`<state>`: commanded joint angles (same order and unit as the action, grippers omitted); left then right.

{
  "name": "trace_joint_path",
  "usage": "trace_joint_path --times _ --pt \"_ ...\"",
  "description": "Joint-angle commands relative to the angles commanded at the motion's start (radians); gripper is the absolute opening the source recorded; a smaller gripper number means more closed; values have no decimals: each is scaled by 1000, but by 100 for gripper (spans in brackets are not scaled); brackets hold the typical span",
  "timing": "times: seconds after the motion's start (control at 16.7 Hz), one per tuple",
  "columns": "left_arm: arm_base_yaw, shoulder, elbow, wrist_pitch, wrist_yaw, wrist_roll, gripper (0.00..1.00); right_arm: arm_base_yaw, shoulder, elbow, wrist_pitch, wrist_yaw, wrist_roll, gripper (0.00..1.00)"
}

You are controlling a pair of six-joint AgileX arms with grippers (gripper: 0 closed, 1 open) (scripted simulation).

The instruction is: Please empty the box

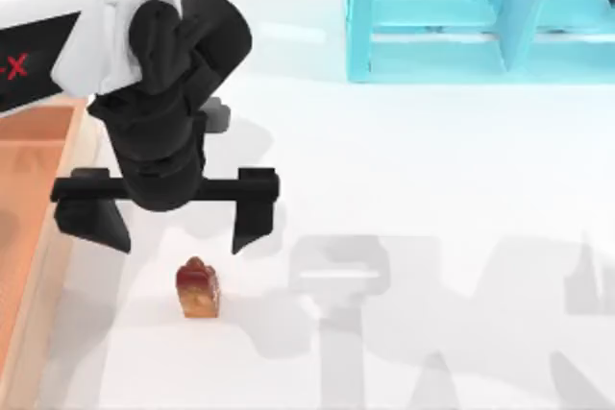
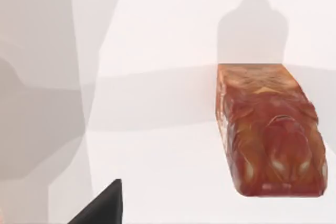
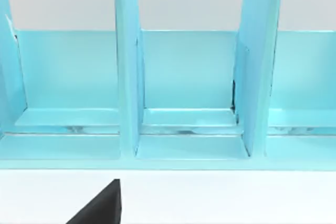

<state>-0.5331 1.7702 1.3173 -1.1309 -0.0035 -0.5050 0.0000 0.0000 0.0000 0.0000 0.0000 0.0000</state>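
One small reddish-brown item [image 1: 197, 288] lay on the white table [image 1: 432, 237], just outside the box [image 1: 34, 228], which stood at the table's left edge. The left gripper [image 1: 168, 218] hung over the table beside the box's wall, its fingers spread wide and holding nothing, with the item near them but apart. The step in hand looked like the release of this item outside the box. Next, the arm probably needed to go back over the box. The turquoise shelf [image 3: 184, 98] faced the right arm's wrist camera.
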Motion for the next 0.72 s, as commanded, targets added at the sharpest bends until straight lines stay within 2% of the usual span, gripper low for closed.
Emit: trace_joint_path --times 0.18,0.6,0.72 --pt "122 41 75 -52 -3 124 100 0 0 0 0 0 0 100" --pt "559 130 305 -191 -2 571 100 0 0 0 0 0 0 100" --pt "651 140 354 -216 -1 666 100 0 0 0 0 0 0 100"
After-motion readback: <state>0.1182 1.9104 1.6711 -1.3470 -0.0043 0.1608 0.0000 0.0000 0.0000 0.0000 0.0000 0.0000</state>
